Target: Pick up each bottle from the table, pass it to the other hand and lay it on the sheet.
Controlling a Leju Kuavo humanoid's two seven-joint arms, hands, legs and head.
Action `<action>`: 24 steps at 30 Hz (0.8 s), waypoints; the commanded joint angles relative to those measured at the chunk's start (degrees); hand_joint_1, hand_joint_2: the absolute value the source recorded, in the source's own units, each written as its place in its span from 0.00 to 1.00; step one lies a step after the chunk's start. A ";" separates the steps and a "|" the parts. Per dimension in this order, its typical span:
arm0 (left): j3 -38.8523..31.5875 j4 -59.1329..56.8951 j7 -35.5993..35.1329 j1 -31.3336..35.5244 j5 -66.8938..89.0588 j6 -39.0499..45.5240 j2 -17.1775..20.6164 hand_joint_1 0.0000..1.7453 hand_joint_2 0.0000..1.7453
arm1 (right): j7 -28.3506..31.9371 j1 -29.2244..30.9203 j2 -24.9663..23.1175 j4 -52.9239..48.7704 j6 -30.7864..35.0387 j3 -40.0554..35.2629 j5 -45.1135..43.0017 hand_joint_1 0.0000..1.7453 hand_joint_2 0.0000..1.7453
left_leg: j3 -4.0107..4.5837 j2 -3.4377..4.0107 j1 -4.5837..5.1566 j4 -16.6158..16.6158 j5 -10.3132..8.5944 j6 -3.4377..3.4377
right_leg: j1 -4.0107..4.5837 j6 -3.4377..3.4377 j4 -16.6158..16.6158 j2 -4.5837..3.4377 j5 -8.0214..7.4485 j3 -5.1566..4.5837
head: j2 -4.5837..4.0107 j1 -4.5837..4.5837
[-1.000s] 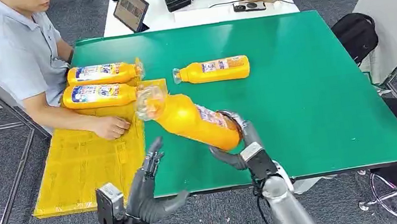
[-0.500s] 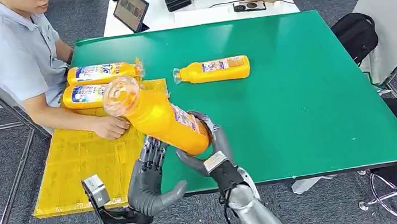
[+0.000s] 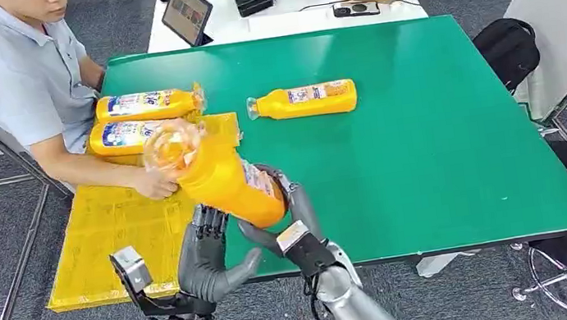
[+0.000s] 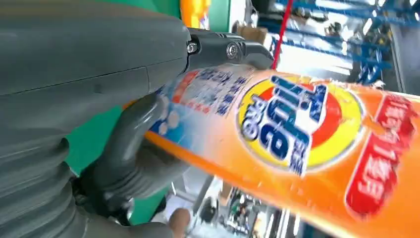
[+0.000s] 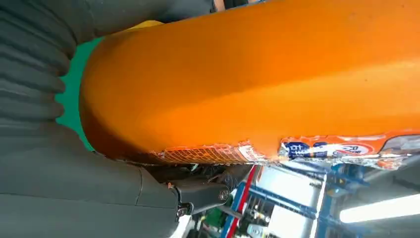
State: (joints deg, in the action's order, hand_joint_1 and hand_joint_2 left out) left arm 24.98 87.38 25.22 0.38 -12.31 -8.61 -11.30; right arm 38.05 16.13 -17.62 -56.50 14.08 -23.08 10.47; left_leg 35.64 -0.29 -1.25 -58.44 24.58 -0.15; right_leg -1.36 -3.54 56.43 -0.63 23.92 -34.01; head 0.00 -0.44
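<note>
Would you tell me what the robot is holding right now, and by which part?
The right hand grips an orange bottle by its base end, cap raised. The left hand is open near its body, not yet holding it.

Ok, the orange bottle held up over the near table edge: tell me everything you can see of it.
The held bottle is glossy orange plastic with a clear cap end and a colourful printed label with a yellow-red-blue logo. It is off the table, tilted, cap end raised toward the yellow sheet and the person's hand. The right hand grips its base end. The left hand is under its body, spread open, not yet holding it.
</note>
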 commanded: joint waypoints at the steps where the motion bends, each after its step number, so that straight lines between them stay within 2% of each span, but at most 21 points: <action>1: 0.18 0.59 3.61 4.02 2.59 7.18 -0.51 0.00 1.00 | 1.95 -0.55 -0.44 6.42 0.49 -8.31 -0.78 1.00 1.00 | -0.17 -0.02 -0.05 0.04 0.05 0.04 | 0.08 0.15 -0.05 0.08 0.05 0.19 | 0.00 0.02; 13: -0.47 1.94 8.52 6.71 13.03 21.31 -0.14 0.00 1.00 | 1.95 1.02 -0.47 9.37 1.86 -14.27 -0.76 1.00 1.00 | -0.15 -0.08 -0.01 0.06 0.02 0.04 | 0.03 0.14 -0.04 0.14 0.06 0.17 | 0.00 -0.02; 18: 0.16 2.20 6.70 6.68 6.94 16.06 0.47 0.00 1.00 | 1.95 0.95 -0.57 11.09 1.75 -14.71 -1.19 1.00 1.00 | -0.26 -0.09 -0.03 0.09 0.04 0.06 | 0.07 0.20 -0.07 0.17 0.08 0.28 | 0.00 0.00; 19: 0.16 2.12 6.49 6.64 6.32 15.50 0.56 0.98 1.00 | 1.95 1.01 -0.65 11.49 1.71 -14.53 -1.38 1.00 1.00 | -0.20 -0.09 -0.03 0.07 0.03 0.05 | 0.06 0.16 -0.06 0.15 0.06 0.22 | 0.00 0.00; 22: 0.15 1.95 6.24 6.62 5.58 14.86 0.63 1.00 1.00 | 1.95 0.96 -0.54 11.48 1.68 -14.53 -1.43 1.00 1.00 | -0.20 -0.10 -0.02 0.07 0.03 0.06 | 0.05 0.14 -0.06 0.16 0.07 0.23 | 0.00 0.00; 24: 0.12 1.66 4.49 6.56 2.02 11.40 0.96 1.00 1.00 | 1.95 1.01 -0.48 11.89 2.04 -14.33 -1.63 0.95 1.00 | -0.27 -0.06 -0.03 0.07 0.05 0.07 | 0.07 0.18 -0.07 0.14 0.08 0.29 | 0.00 0.02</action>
State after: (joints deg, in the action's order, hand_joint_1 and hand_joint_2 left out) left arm 24.72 90.99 32.19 2.20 -5.40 7.28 -12.17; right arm 38.05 17.09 -18.64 -50.97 16.00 -33.27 8.42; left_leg 35.65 -0.29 -1.25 -58.44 24.58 -0.15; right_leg -1.36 -3.54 56.43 -0.63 23.92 -34.03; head 0.00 -0.42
